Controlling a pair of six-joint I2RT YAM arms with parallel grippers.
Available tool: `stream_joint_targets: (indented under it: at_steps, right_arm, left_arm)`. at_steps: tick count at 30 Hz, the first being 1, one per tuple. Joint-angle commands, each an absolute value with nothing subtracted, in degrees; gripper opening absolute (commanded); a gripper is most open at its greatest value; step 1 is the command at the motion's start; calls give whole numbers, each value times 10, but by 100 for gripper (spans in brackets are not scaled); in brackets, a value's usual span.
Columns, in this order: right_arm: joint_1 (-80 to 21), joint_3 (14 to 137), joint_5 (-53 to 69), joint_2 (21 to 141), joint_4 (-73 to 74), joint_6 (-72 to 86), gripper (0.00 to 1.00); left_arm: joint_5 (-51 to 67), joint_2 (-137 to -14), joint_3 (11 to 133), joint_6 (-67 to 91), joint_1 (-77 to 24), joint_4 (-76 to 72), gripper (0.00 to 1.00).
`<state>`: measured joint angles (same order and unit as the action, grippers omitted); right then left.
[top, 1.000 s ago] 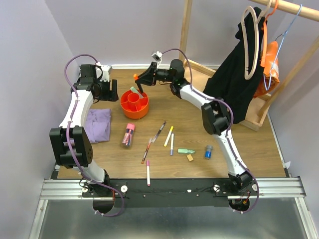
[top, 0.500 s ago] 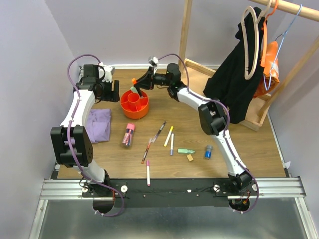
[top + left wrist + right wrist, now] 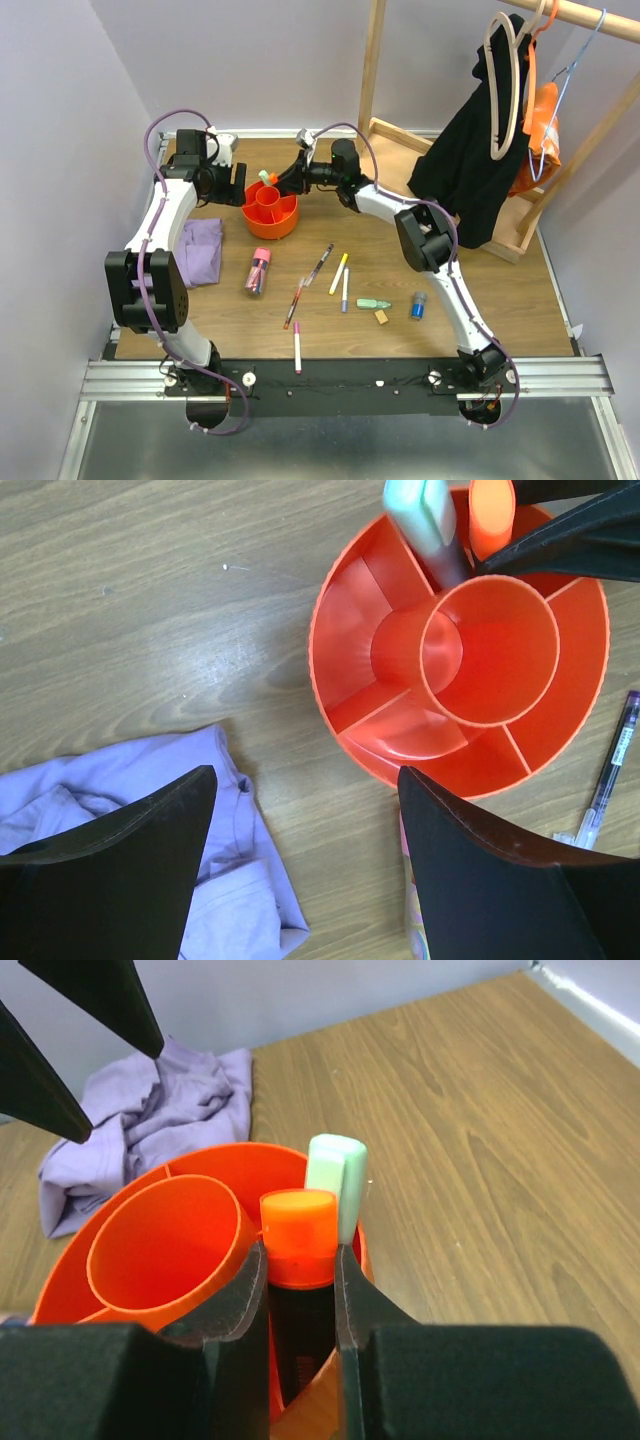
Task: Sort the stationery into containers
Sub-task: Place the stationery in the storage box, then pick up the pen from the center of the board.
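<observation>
The orange-capped marker (image 3: 298, 1232) stands almost upright, cap up and black barrel down, in an outer compartment on the far side of the orange tub (image 3: 345, 630). It is just beside a pale green highlighter (image 3: 336, 1175) (also cap up). The tub sits toward the desk's far left corner. The right gripper (image 3: 300, 1285) is clamped on the marker's barrel. The left gripper (image 3: 302, 790) hangs spread wide over the tub and the purple cloth (image 3: 120, 800). A second ago the marker hung tilted above the tub's far rim; it is now lower, inside the compartment.

A robot test cell in a lab. The left arm (image 3: 150, 232) and right arm (image 3: 455, 290) are bolted to an aluminium rail (image 3: 340, 378) at the near edge of a wooden table (image 3: 500, 300), boxed in by plain pale walls (image 3: 60, 120), a clothes rack (image 3: 375, 70) far right
</observation>
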<state>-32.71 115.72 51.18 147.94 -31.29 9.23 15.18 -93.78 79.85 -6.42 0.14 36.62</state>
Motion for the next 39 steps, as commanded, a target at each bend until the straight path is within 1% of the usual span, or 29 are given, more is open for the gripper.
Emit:
stream_joint_targets:
  at_steps: [1, 3, 4, 7, 9, 10, 15, 19, 22, 23, 25, 26, 28, 29, 30, 32, 33, 35, 36, 38, 39]
  right_arm:
    - [-333, 1125, 492, 1438, -298, 64, 25]
    - [-333, 1111, 491, 1425, -302, 63, 31]
    - [-334, 1107, 490, 1420, -303, 64, 37]
    - [-333, 1097, 489, 1402, -306, 69, 43]
    - [-333, 1086, 485, 1384, -308, 71, 45]
    - [-333, 1081, 483, 1378, -308, 73, 47]
    - [-334, 1056, 474, 1346, -314, 74, 51]
    - [-333, 1025, 468, 1305, -323, 70, 51]
    - [-331, 962, 468, 1267, -314, 28, 51]
    - [-332, 947, 465, 1237, -303, 17, 51]
    - [-331, 908, 463, 1207, -256, -14, 52]
    - [-332, 897, 470, 1173, -234, -28, 52]
    - [-333, 875, 485, 1145, -155, -80, 52]
    - [-334, 876, 489, 1136, -120, -100, 52]
    - [-336, 882, 490, 1121, -40, -119, 52]
    - [-337, 914, 489, 1113, 46, -176, 52]
    - [-336, 922, 487, 1109, 114, -192, 52]
    - [-336, 937, 476, 1099, 171, -233, 52]
    - [-337, 938, 475, 1094, 217, -247, 52]
    - [-339, 936, 465, 1078, 260, -296, 52]
    - [-346, 937, 457, 1074, 309, -321, 52]
  left_arm:
    - [160, -926, 791, -59, 2, 378, 82]
    - [159, -925, 794, -62, 2, 376, 82]
    - [157, -925, 795, -62, 1, 376, 82]
    - [159, -921, 794, -61, 2, 372, 82]
    - [161, -917, 791, -60, 2, 368, 82]
    - [161, -916, 791, -59, -14, 367, 82]
    - [158, -905, 798, -64, -23, 370, 83]
    - [149, -891, 806, -83, -37, 377, 83]
    - [148, -869, 809, -80, -36, 379, 84]
    - [151, -862, 810, -76, -33, 377, 84]
    - [167, -836, 804, -69, -25, 371, 85]
    - [181, -826, 800, -65, -22, 360, 85]
    - [185, -799, 783, -62, -16, 351, 86]
    - [185, -790, 777, -62, -15, 345, 87]
    - [188, -781, 767, -53, -15, 345, 88]
    - [199, -759, 759, -44, -15, 347, 88]
    - [213, -753, 751, -40, -15, 350, 89]
    - [218, -743, 746, -28, -15, 360, 89]
    - [218, -742, 744, -26, -15, 365, 92]
    - [207, -735, 738, -13, -15, 373, 92]
    - [201, -730, 723, -10, -15, 373, 92]
